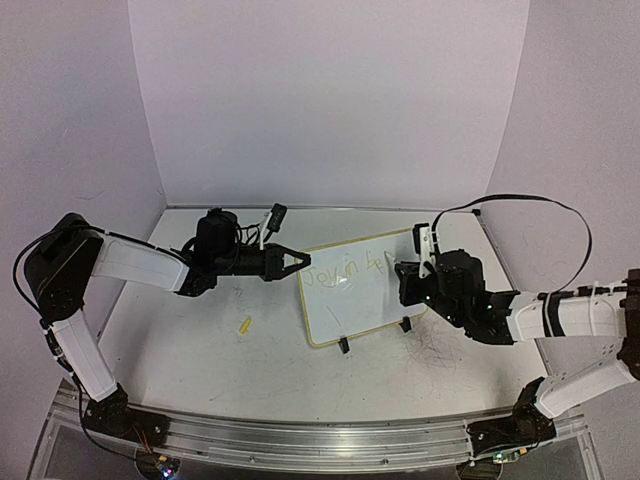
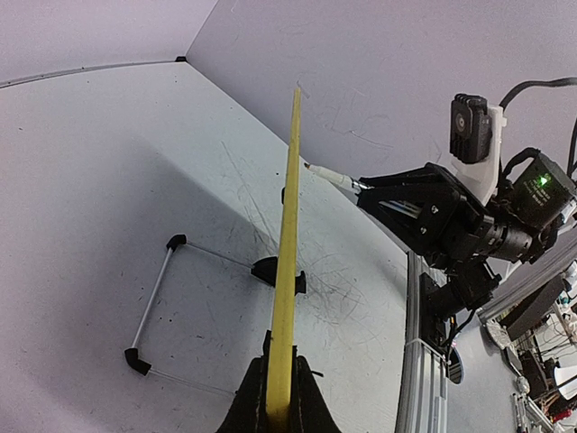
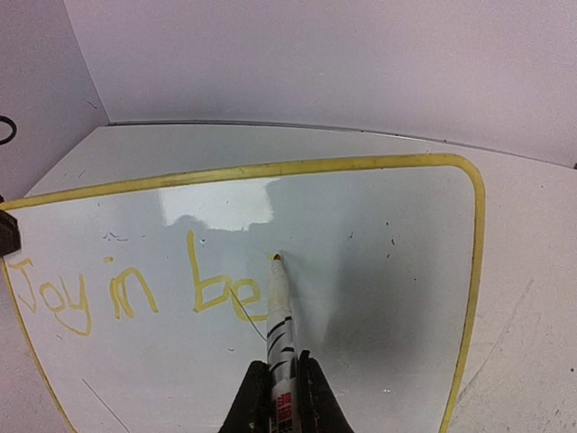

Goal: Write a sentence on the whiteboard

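The whiteboard [image 1: 350, 300], white with a pale-yellow rim, stands tilted on two black clip feet at the table's middle. My left gripper [image 1: 303, 263] is shut on its left edge, which shows edge-on as a yellow strip [image 2: 287, 262] between the fingers. My right gripper [image 1: 400, 272] is shut on a white pen [image 3: 281, 325] whose tip touches the board [image 3: 379, 271]. The sentence [image 3: 135, 289] reads "Joy in be" in yellow; it also shows in the top view [image 1: 345, 272]. The pen tip sits just right of the "e".
A small yellow pen cap [image 1: 243, 325] lies on the table left of the board. A wire stand with black ends [image 2: 162, 298] lies on the table behind the board. White walls enclose the table at back and sides. An aluminium rail [image 1: 300, 435] runs along the near edge.
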`<move>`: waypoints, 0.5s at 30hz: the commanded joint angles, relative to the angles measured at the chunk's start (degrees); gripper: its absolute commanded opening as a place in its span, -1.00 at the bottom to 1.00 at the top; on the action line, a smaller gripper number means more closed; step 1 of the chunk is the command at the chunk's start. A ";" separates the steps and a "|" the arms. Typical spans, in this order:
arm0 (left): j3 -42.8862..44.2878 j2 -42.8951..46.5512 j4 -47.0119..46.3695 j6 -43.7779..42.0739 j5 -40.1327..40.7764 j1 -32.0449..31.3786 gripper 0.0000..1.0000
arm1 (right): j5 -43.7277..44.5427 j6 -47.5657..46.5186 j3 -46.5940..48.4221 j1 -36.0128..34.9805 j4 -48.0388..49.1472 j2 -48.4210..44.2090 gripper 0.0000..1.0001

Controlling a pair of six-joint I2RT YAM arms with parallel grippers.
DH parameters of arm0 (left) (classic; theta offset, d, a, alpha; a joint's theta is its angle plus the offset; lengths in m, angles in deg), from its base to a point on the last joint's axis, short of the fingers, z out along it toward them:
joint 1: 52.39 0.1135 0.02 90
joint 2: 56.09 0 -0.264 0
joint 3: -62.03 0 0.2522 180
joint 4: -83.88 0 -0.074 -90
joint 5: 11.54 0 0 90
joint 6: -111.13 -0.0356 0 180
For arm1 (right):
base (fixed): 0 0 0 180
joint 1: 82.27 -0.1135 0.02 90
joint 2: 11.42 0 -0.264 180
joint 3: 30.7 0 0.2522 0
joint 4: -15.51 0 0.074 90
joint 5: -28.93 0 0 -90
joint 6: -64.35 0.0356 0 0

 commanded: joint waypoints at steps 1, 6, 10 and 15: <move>0.63 0.22 4.42 -2.70 5.42 0.58 -1.00 | -0.69 0.15 -0.56 0.30 -0.39 -2.31 -1.00; 0.84 -0.10 4.55 -2.64 5.25 0.59 -1.00 | -1.71 0.69 -0.86 0.31 -0.48 -1.40 -1.00; 1.13 -0.21 4.56 -2.56 5.14 0.54 -1.00 | -1.66 0.62 -0.67 0.34 -0.12 -0.22 -1.00; 1.22 -0.18 4.65 -2.67 5.15 0.49 -1.00 | -1.09 0.35 -0.24 0.31 0.85 0.70 -1.00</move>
